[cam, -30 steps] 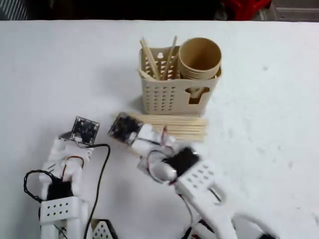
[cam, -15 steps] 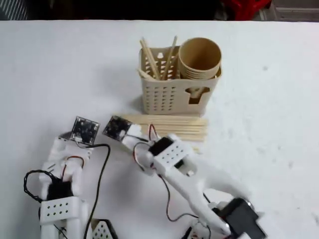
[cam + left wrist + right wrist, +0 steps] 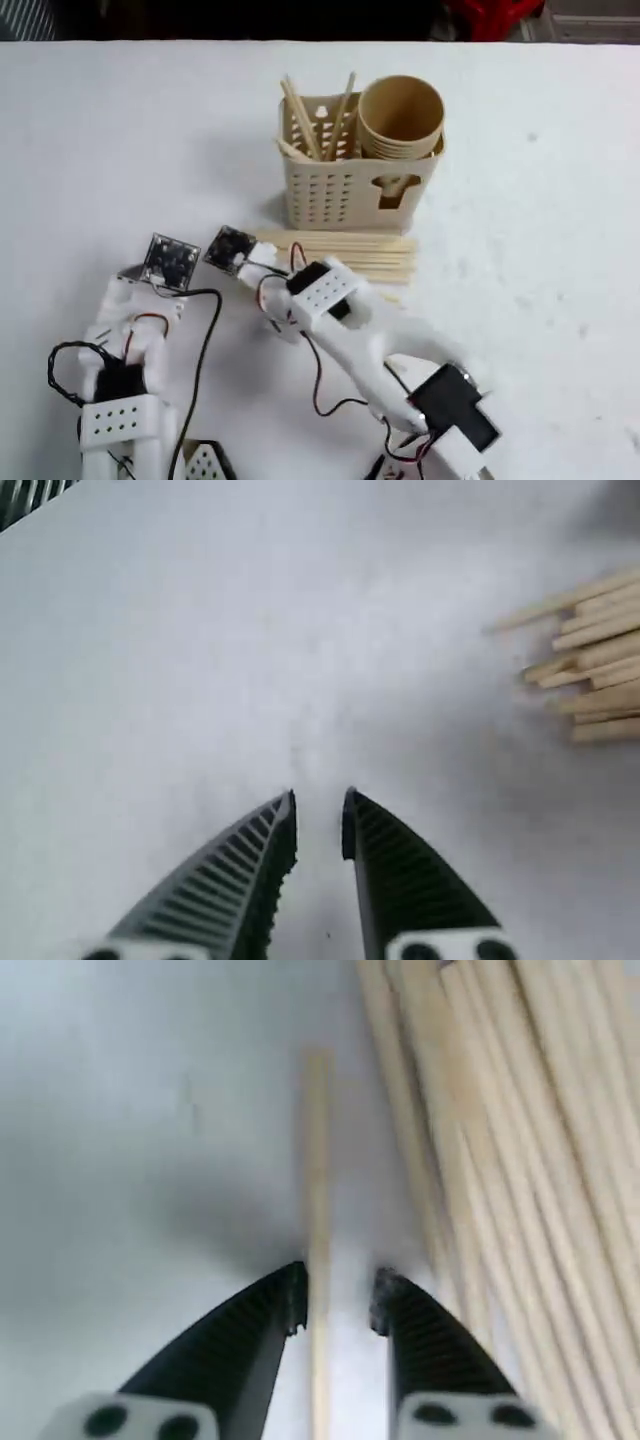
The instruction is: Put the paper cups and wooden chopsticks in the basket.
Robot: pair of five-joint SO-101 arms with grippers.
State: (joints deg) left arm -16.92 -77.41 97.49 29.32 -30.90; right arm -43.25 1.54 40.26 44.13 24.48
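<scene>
- on the desk, right hand slightly spread, astride one loose chopstick beside the chopstick pile.
- left hand narrowly parted above desk.

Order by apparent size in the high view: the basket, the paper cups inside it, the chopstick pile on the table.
1. basket: clearly largest.
2. chopstick pile and paper cups: similar area. The pile is longer but thin, and the right arm hides part of it, so I do not rank them.
</scene>
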